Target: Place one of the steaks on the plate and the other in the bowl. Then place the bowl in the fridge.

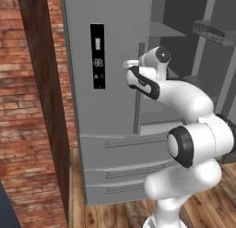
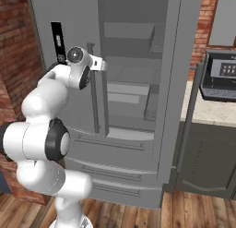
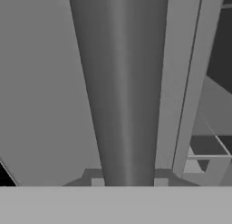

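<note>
1. The white arm is reaching forward to the fridge (image 1: 110, 107), the tall grey double-door one, and its hand is sitting at the long vertical handle (image 1: 137, 93) of the left door.
2. The pincer (image 1: 133, 63) is clenching on this handle; in the hand view the handle (image 3: 122, 91) is running as a thick grey bar straight up the middle, very close to the camera.
3. The left door is standing closed, with the black display panel (image 1: 97, 56) on its front.
4. The right door (image 2: 182, 79) is standing swung open, and grey shelves (image 2: 124, 91) are showing inside the fridge.
5. Below the doors, drawers (image 1: 124, 169) with horizontal handles are sitting closed.
6. A brick wall (image 1: 27, 130) is standing left of the fridge, and a dark appliance (image 2: 220, 75) is resting on the pale tabletop (image 2: 207, 112) at the right.
</note>
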Tool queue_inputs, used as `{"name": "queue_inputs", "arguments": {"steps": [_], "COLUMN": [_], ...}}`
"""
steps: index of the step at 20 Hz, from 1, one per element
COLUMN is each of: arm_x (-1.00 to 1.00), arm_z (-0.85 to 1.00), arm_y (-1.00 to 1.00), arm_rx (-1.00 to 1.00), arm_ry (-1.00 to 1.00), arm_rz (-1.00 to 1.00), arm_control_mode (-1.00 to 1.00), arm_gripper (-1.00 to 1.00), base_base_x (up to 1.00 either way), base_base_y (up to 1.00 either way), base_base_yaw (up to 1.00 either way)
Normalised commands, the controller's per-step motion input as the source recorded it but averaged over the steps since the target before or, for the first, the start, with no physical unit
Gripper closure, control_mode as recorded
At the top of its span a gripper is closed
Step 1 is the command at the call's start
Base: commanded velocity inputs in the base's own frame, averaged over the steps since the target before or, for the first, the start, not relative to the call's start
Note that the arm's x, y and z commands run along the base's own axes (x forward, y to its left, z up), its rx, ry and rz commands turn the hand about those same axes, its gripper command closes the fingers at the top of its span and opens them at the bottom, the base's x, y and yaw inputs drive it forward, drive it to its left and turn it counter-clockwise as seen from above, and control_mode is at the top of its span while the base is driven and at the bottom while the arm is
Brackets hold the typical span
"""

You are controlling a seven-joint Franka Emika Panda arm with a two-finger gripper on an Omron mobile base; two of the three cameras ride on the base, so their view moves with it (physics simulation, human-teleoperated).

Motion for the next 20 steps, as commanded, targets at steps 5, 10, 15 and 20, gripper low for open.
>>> {"name": "queue_inputs", "arguments": {"steps": [5,10,15,20], "arm_x": [-1.0,-1.0,-0.87,-0.48], "arm_z": [-0.12,0.04,0.09,0.25], "arm_y": [0.51,0.63,0.69,0.17], "arm_rx": [0.03,0.0,-0.04,-0.03], "arm_ry": [-0.1,0.0,0.0,0.0], "arm_rz": [0.06,0.07,0.07,0.0], "arm_control_mode": [-1.0,-1.0,-1.0,-1.0], "arm_gripper": [1.0,1.0,-1.0,-1.0], "base_base_x": [0.0,0.0,0.0,0.0], "base_base_y": [0.0,0.0,0.0,0.0], "base_base_yaw": [0.0,0.0,0.0,0.0]}}
